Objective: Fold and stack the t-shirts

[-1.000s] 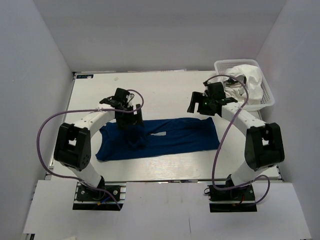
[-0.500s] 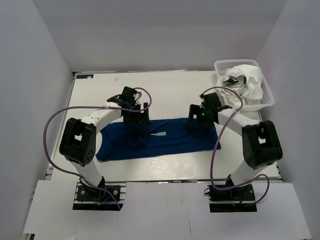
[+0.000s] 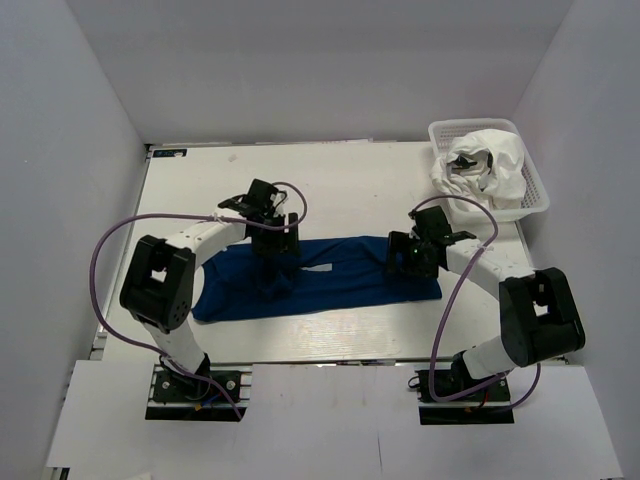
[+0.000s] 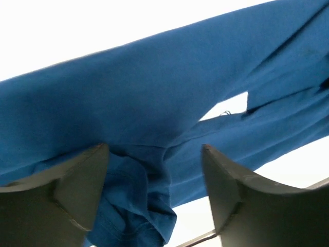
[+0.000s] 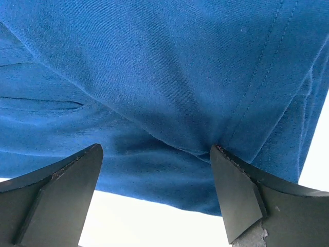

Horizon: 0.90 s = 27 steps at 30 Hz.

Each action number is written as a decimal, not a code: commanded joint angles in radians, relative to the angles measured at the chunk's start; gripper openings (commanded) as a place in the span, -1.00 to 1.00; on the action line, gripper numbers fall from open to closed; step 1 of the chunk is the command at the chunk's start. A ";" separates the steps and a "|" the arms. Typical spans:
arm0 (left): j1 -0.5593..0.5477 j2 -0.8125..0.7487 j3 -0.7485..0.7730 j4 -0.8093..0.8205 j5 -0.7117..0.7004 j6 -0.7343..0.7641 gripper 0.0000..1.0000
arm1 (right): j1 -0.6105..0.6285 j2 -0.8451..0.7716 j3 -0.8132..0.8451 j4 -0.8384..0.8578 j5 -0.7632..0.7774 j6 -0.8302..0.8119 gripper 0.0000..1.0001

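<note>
At the left gripper [image 4: 154, 154]: jaws spread wide, nothing pinched yet. They straddle a bunched ridge of the navy shirt [image 4: 128, 87], with the tips still above the cloth.
Right gripper [image 5: 155, 152]: also wide apart, tips pressed down on the navy cloth beside a stitched seam. It looks empty from here.
Why there: one gripper works the left part of the shirt and the other the right end. My read is that both mean to pinch and carry the cloth over together, so the fold comes out even.
Navy shirt: a long band across the middle of the table [image 3: 340, 175], seemingly folded once lengthwise, with rumpled layers under the left jaws.
White shirt [image 3: 495, 165]: heaped in the basket [image 3: 536, 190] at the far right corner, well apart from both arms and waiting its turn.
Arms: both curve inward from their bases at the near edge and lean low over the band.
Step, my call: setting up a grasp for the next fold of the navy shirt — stacking is a long way off.
Risk: a pinch could catch only the top layer, and the fold would drag crooked.
</note>
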 commanded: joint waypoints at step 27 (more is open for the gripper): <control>-0.039 -0.554 -0.096 -0.371 -0.077 -0.189 0.80 | 0.043 -0.118 0.243 -0.036 0.155 -0.086 0.81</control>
